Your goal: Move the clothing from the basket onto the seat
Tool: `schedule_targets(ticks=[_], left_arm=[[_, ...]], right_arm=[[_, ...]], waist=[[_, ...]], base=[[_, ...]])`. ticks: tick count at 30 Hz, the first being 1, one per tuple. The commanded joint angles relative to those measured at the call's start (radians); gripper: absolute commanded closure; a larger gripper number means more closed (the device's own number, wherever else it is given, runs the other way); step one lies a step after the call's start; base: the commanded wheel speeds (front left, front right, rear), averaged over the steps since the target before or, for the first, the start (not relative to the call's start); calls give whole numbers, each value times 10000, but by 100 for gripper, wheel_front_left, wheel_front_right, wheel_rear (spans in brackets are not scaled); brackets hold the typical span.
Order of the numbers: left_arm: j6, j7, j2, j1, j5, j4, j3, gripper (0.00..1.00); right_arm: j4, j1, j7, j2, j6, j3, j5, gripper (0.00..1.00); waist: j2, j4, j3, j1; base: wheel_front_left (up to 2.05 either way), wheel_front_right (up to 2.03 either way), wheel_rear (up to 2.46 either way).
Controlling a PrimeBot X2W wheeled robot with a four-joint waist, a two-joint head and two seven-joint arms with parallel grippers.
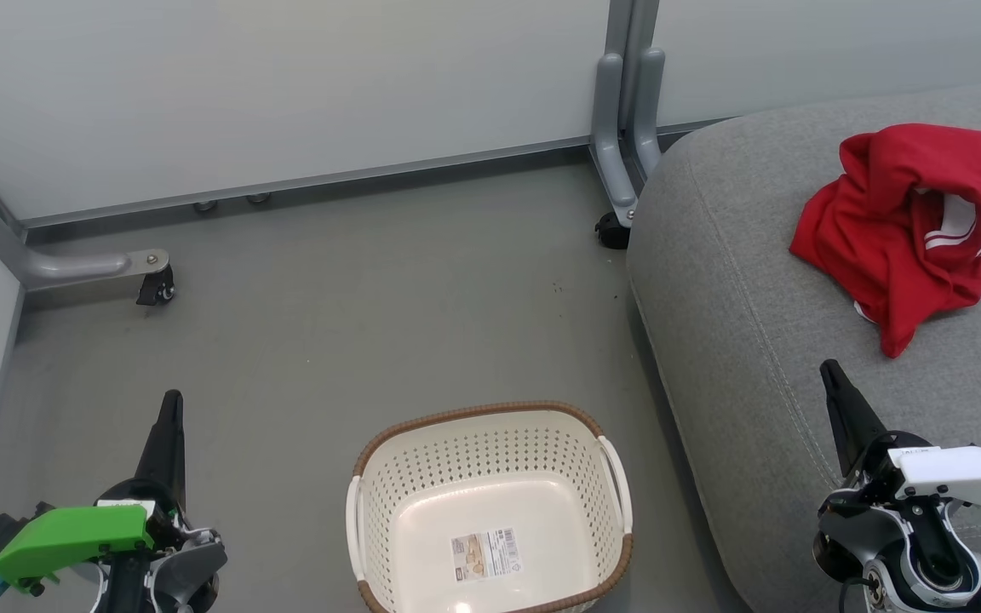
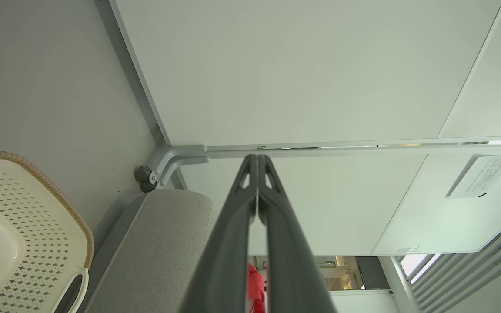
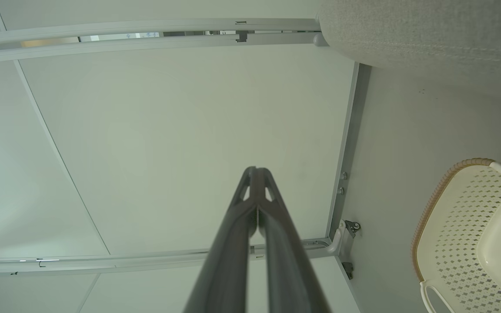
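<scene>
The grey seat point(image 1: 754, 358) ran up ahead of the right gripper point(image 1: 835, 383) and away to its right. Well beyond that gripper's tips lay the clothing point(image 1: 899, 230), a rumpled bright red heap folded over on itself, with white stripes and a white band showing on its right side. I couldn't tell whether it was one garment or two. The basket point(image 1: 473, 412) sat on the floor between the two grippers, close beside the seat's edge. It was cream and perforated with a brown rim, and held nothing but a label point(image 1: 484, 553) on its bottom. To my eye the moving was finished, and the next move called for no more than a check that nothing red had been missed. The right gripper hung over the seat's near edge, fingers pressed together on nothing. The left gripper point(image 1: 170, 409), on the basket's other side above the floor, was likewise closed and empty.
</scene>
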Motion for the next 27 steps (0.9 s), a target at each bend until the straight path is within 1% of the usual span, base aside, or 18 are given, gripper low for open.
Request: schedule_targets(ticks=[1,27], left_arm=[[-29,20,38,-109,17,-2,38,100],[-29,36,26,-112,33,-1,47,100]], right_arm=[[21,-54,53,-19,4,-18,-12,100],[21,-56,53,-5,4,-32,-33,100]], waist=[[0,0,0,0],[0,0,0,0]], base=[[0,0,0],[0,0,0]])
